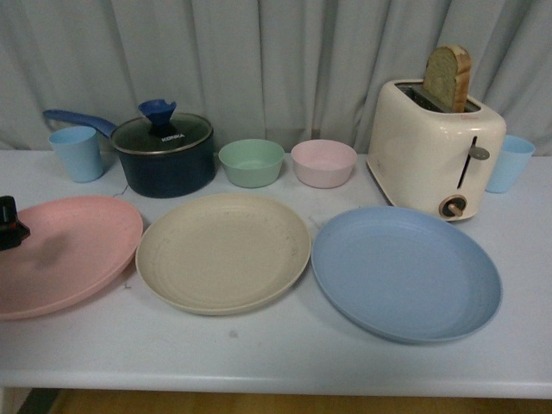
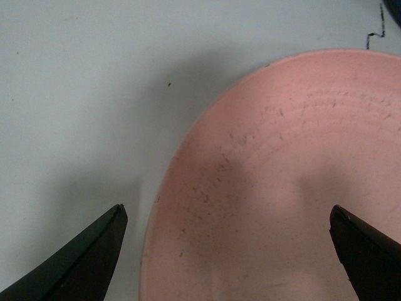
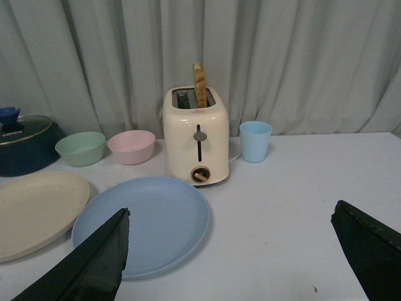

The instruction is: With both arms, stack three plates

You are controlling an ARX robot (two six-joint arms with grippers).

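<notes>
Pink, beige and blue: in the front view the three plates are laid in a row on a white table (image 1: 276,366), with the pink plate (image 1: 69,254) at the left, the beige plate (image 1: 222,252) in the middle and the blue plate (image 1: 405,274) at the right. Nothing is stacked yet. A black tip of the left arm (image 1: 9,224) is seen over the pink plate's left part.

In the left wrist view the left gripper (image 2: 229,254) is spread wide and nothing is held. One finger (image 2: 81,263) is over bare table and the other over the plate's inside, so the rim is straddled. Contact cannot be judged. The rim is probably to be pinched first. One finger should be slid under the shallow edge, the grip closed firmly, and the plate kept level when lifted.

In the right wrist view the right gripper (image 3: 229,251) is likewise spread and empty, held above the table, near the blue plate but apart from it. The tabletop is pale, smooth and lightly specked. A grey curtain (image 3: 301,63) closes off the back. A toaster (image 3: 195,147), cup (image 3: 255,141), green bowl (image 3: 80,148), pink bowl (image 3: 131,146) and pot (image 3: 25,147) are lined up behind and should be avoided.
</notes>
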